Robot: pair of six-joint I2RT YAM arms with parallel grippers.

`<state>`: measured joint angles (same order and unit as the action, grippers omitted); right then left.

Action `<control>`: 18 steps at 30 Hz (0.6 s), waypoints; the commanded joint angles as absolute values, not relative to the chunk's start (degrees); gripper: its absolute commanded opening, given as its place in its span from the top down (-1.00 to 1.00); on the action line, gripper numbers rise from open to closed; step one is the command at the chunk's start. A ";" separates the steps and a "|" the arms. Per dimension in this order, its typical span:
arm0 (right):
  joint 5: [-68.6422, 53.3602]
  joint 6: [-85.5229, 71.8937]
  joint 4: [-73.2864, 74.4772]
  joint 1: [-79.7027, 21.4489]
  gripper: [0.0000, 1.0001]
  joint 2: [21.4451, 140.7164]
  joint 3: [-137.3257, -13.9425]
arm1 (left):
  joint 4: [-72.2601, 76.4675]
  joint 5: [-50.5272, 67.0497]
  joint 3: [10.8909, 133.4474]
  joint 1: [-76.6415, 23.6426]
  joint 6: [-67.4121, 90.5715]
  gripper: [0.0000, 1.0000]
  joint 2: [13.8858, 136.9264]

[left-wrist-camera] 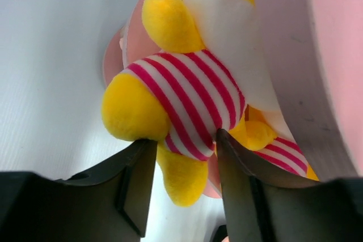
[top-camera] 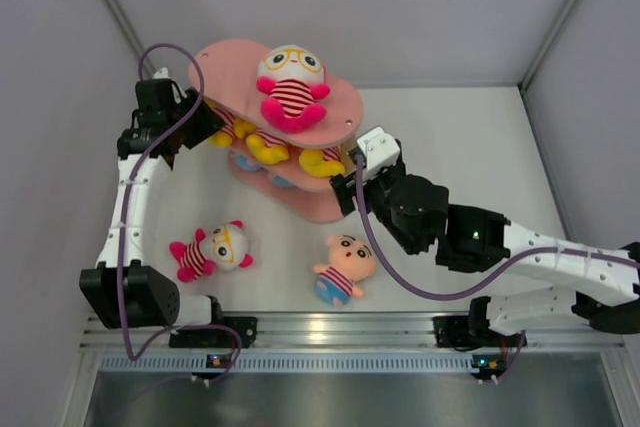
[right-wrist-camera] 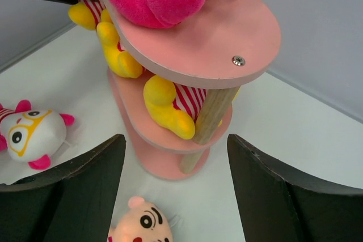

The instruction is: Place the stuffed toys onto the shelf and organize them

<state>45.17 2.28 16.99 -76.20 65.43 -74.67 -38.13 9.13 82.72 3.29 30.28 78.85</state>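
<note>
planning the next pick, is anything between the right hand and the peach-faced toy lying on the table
Nothing visible does: the right hand is open beside the shelf, and only bare table shows between it and the peach-faced toy.

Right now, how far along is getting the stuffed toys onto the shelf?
Done: a pink toy sits on the top tier of the shelf, yellow toys on the middle one. In hand: the left gripper, jaws parted, brackets a yellow toy there. Left: the glasses toy and the peach-faced toy lie on the table.
</note>
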 commanded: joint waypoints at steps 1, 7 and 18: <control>44.56 1.05 17.23 -75.76 -0.45 63.72 -76.99 | -34.54 8.88 83.94 2.99 29.09 0.01 75.59; 44.38 1.32 17.31 -75.76 -0.45 63.90 -77.17 | -34.45 11.25 84.20 2.99 28.30 0.11 76.99; 44.91 0.88 17.05 -75.76 -0.46 63.19 -76.82 | -33.93 15.12 87.63 2.90 27.16 0.12 83.94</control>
<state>44.91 1.67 17.67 -76.20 65.10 -74.70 -37.67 12.16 84.68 3.62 28.45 83.20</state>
